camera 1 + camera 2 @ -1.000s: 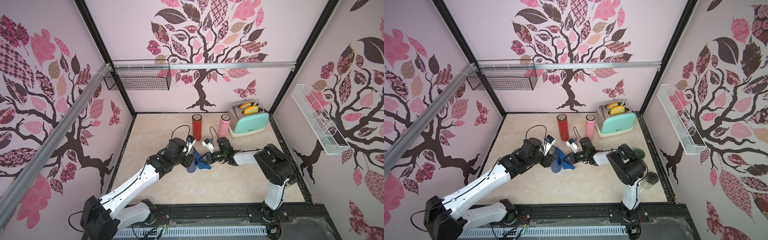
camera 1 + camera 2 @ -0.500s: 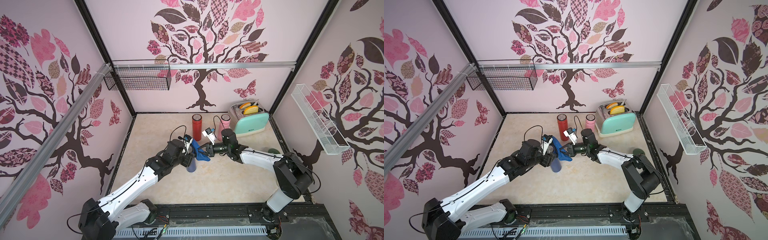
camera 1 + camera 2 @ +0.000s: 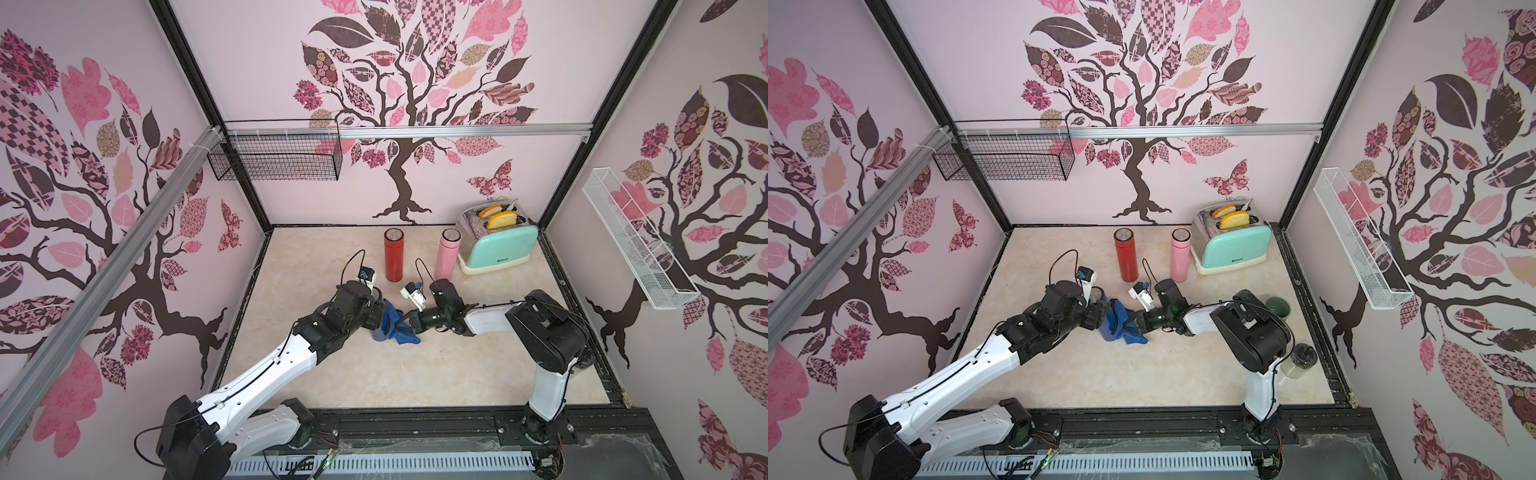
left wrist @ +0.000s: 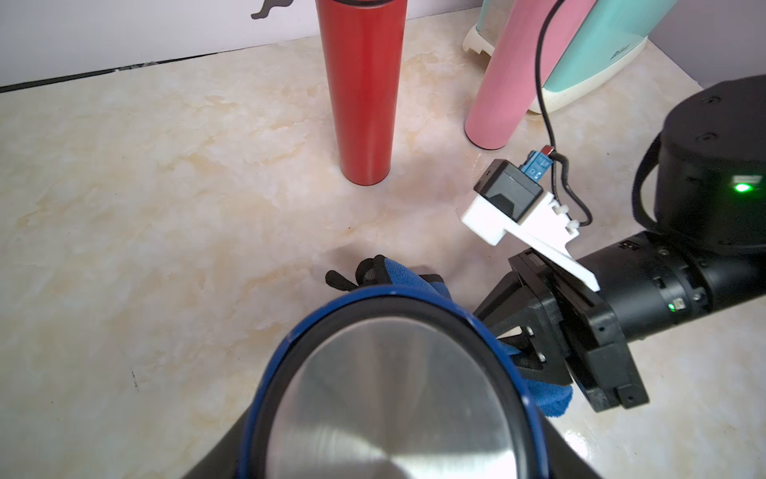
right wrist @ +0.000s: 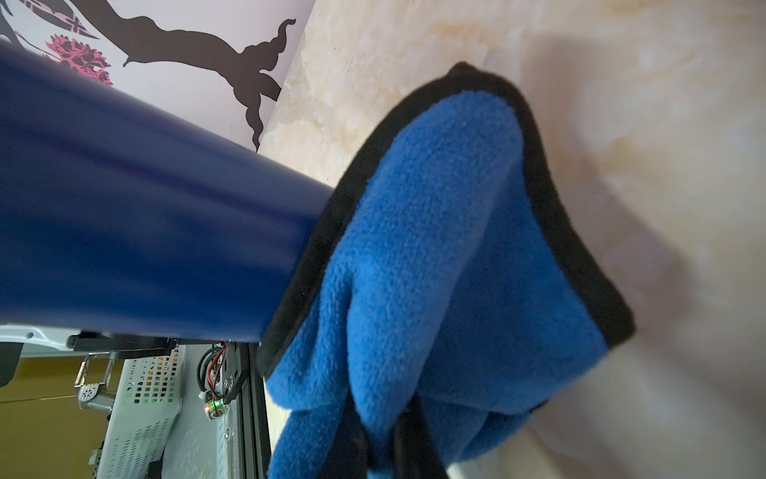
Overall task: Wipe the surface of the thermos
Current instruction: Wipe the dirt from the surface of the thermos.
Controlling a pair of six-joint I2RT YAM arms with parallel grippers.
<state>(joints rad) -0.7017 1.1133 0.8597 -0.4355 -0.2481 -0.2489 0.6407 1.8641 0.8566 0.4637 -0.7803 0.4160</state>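
Note:
The dark blue thermos (image 3: 377, 333) with a steel lid (image 4: 385, 394) stands upright at the middle of the table. My left gripper (image 3: 371, 316) is closed round its upper body from the left. Whether its base touches the table is hidden. My right gripper (image 3: 409, 326) comes in from the right, shut on a blue cloth (image 3: 395, 324) with black edging. In the right wrist view the cloth (image 5: 435, 269) bunches against the side of the thermos (image 5: 145, 232), low on its body, pinched between the fingers (image 5: 352, 448). Both top views show this, with the cloth (image 3: 1121, 322) between the two grippers.
A red flask (image 3: 394, 259) and a pink flask (image 3: 446, 259) stand just behind, with a mint toaster (image 3: 500, 245) at the back right. A green bowl (image 3: 1278, 307) and a glass jar (image 3: 1300, 359) sit behind the right arm. Wire baskets (image 3: 274, 160) hang on the walls.
The right gripper carried the cloth up the side of the thermos toward its top, then back down to the lower body. The left gripper kept its hold and barely moved.

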